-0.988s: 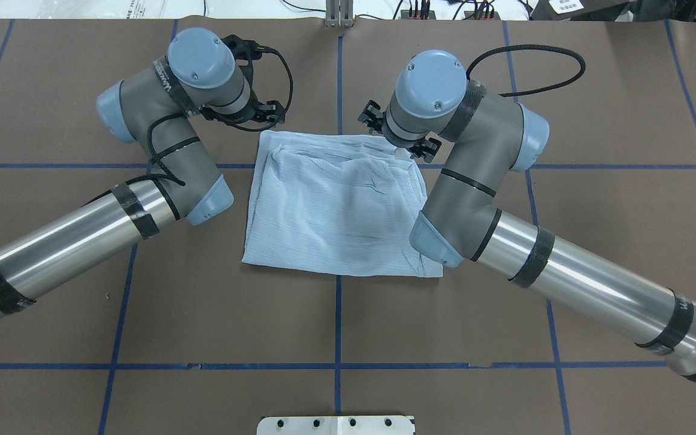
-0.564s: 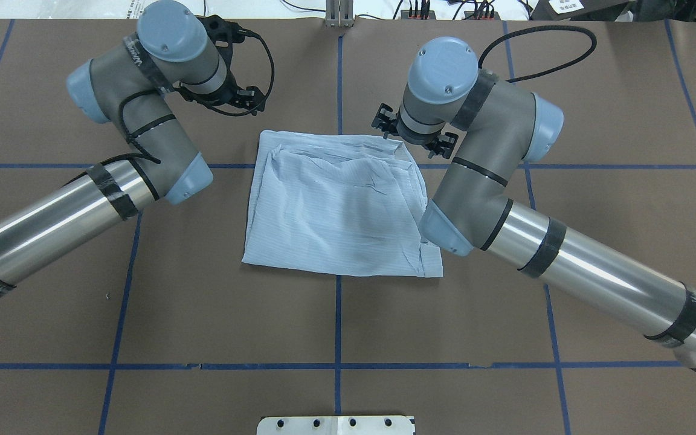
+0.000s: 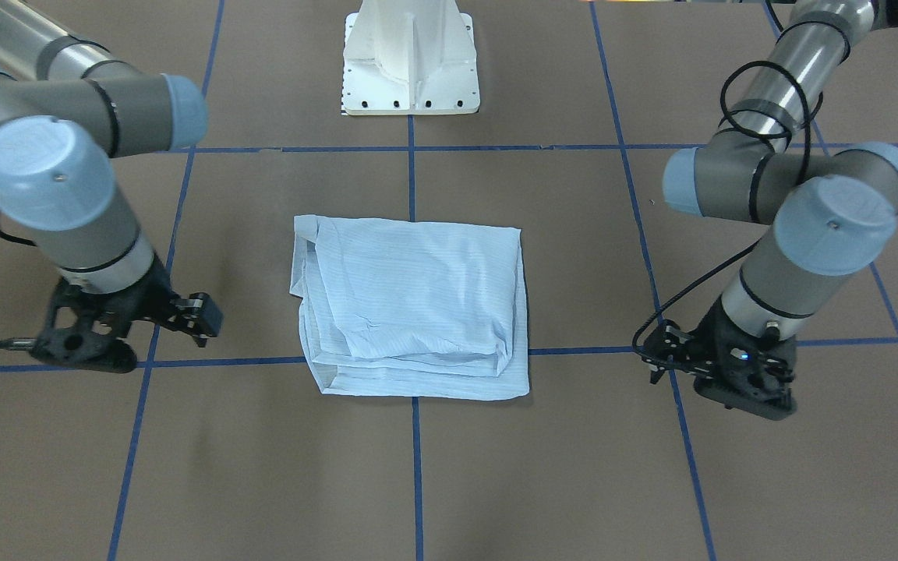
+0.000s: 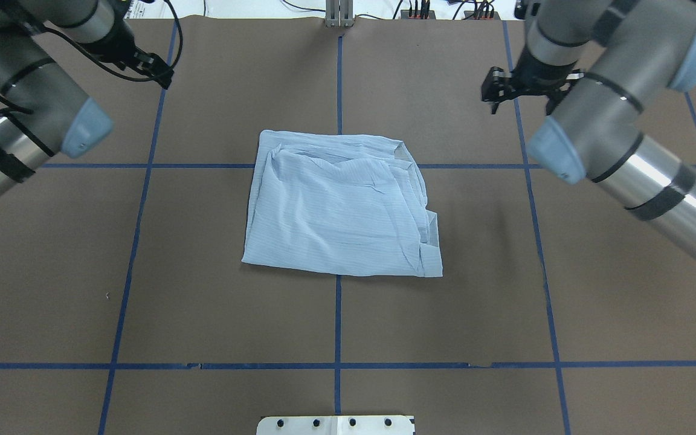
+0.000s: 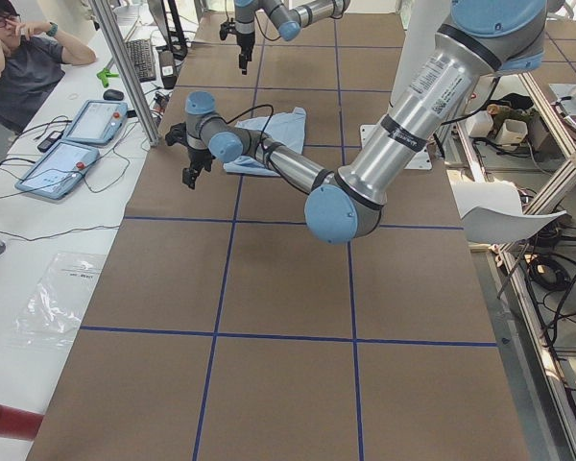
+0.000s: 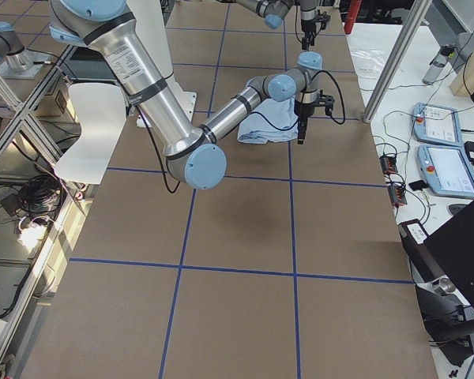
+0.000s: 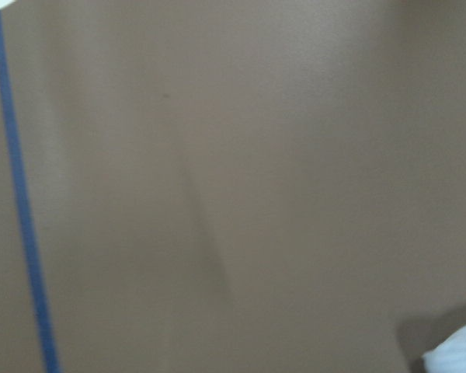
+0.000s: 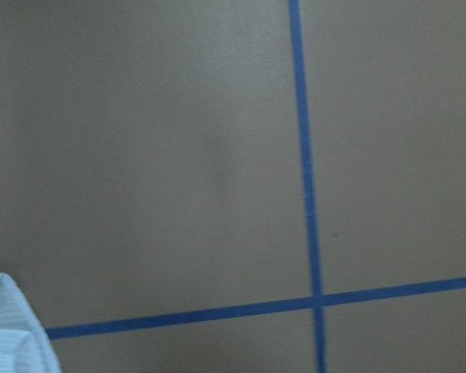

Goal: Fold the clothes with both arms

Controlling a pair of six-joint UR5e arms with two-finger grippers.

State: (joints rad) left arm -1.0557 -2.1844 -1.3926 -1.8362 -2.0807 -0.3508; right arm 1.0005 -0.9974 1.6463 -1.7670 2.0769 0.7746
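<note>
Overhead exterior is being taken as the main reference. The shirt (image 4: 339,211) is being shown lying flat on the bench (image 4: 233,314), folded into a compact packet, with looser stacked layers being seen along its edge farthest from the robot.

Neither arm is being kept in contact with the shirt. The left end effector (image 3: 718,366) is being held off the shirt's far corner on the robot's left, and the right end effector (image 3: 129,327) off the far corner on the robot's right. Both are being held well apart from the fabric. Their fingers are being shown spread and released, with nothing gripped, though this is being read from small shapes. Only a sliver of cloth is being caught at the lower edge of each wrist view.

The shirt's longer side is being judged to run from the left arm's side to the right arm's side, only slightly longer than its depth. The right end effector is being judged marginally nearer to the shirt. Any further fold is being judged to call for both end effectors being brought inward to the shirt's far corners.

Nothing is being seen between the shirt and either end effector. Blue tape lines (image 4: 339,320) are being crossed beneath the shirt. The white pedestal base (image 3: 410,70) is being seen on the robot's side of the shirt.
</note>
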